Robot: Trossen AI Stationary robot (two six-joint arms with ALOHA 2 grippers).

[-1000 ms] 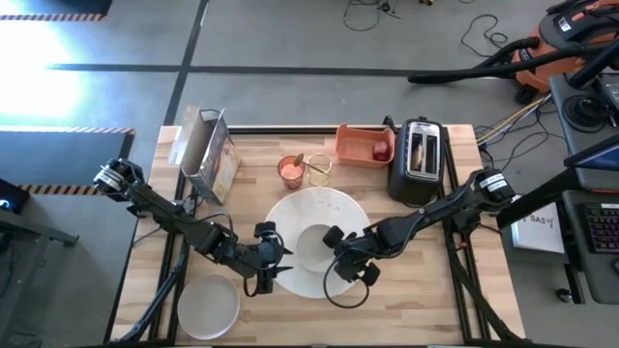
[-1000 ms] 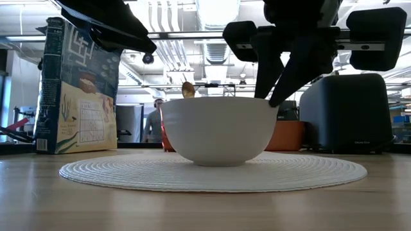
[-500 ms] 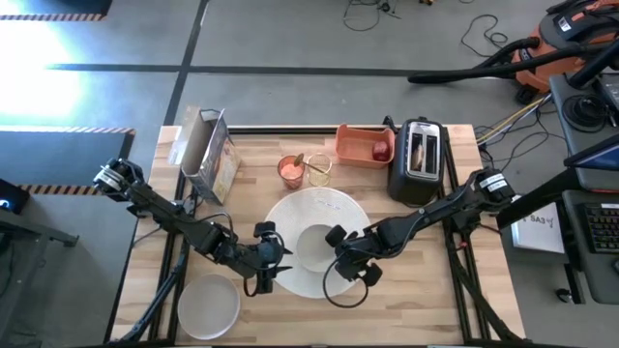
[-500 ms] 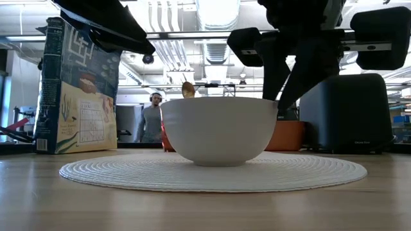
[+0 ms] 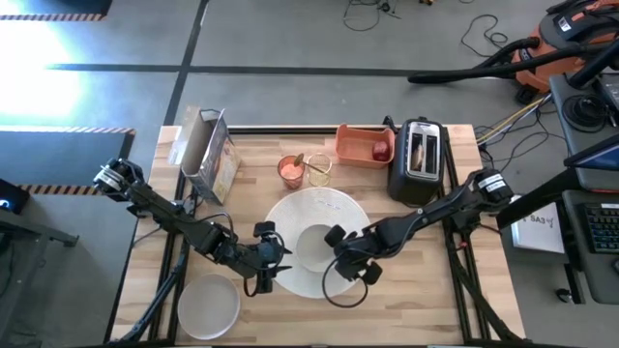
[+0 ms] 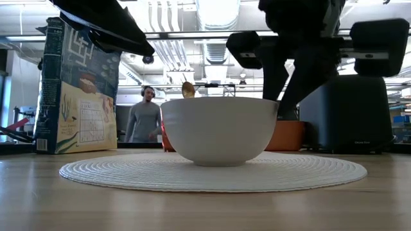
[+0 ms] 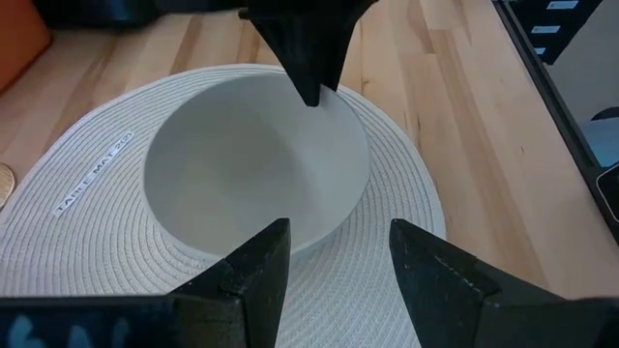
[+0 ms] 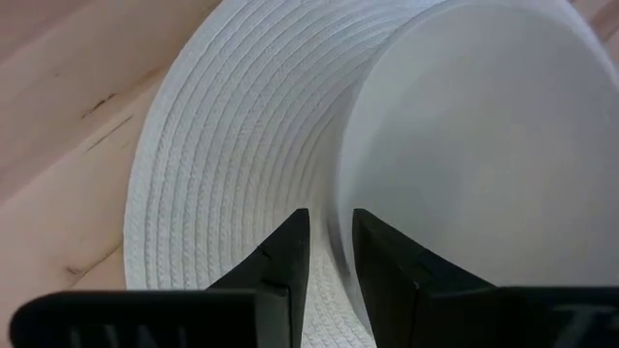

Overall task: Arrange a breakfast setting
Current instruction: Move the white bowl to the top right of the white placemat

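We saw the white bowl [image 5: 314, 246] sitting in the middle of a round woven placemat [image 7: 406, 213], whose small tag read "TABLE MAT" [image 7: 93, 176] as far as we could make out. The right gripper [image 8: 329, 246] held its fingers narrow, straddling the bowl's rim, one inside and one outside. The left gripper [image 7: 334, 275] hovered just beside the bowl's opposite edge, fingers moderately apart, holding nothing. A cereal box [image 6: 76, 90] with a puzzle grid stood behind; its lettering was too small to read.
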